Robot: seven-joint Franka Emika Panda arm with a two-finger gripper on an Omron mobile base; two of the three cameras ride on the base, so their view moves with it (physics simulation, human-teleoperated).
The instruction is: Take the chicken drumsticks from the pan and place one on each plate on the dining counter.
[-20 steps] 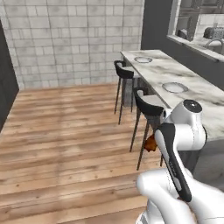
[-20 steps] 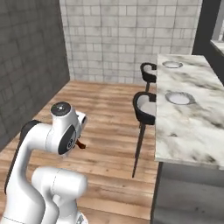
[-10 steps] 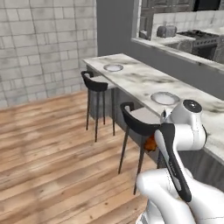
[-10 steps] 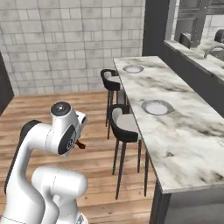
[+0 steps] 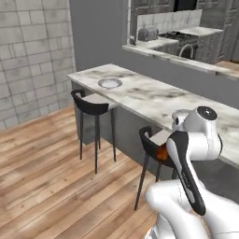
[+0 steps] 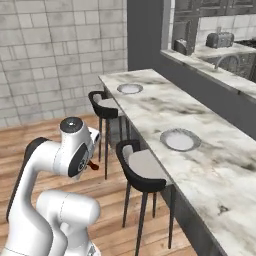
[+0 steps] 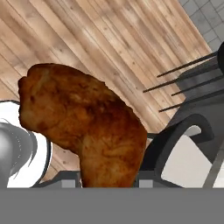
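A: Since the earlier pictures the whole scene has swung round with the base; the long marble table (image 6: 200, 165) now runs more across the view, and the arm's pose looks unchanged.

B: Where is the drumstick?

A: A glossy brown chicken drumstick (image 7: 87, 127) is pinched between the fingers, its thick end up in the hand view, above the plank floor (image 5: 42, 177). From the left base view a bit of it (image 5: 162, 152) peeks out orange-brown beside the white arm; from the right base view a reddish tip (image 6: 93, 165) shows at the gripper (image 6: 91, 164).

B: And the plates?

A: One plate (image 6: 179, 139) lies on the table near its stool-side edge, about midway along. A second plate (image 6: 129, 88) lies toward the far end; it also shows in the left base view (image 5: 110, 83). Both look bare.

B: What stands in the way?

A: Two black-backed stools. The near stool (image 6: 141, 172) is tucked against the table's edge, just beside the nearer plate and between the arm and the table. The far stool (image 5: 93, 105) stands by the far plate. In the hand view a stool's dark back and thin legs (image 7: 192, 109) lie beside the drumstick.

B: Anything behind?

A: A grey raised ledge (image 5: 186, 60) along the table's far edge, then a kitchen worktop with a toaster (image 6: 220, 39) and a tap (image 5: 186, 49).
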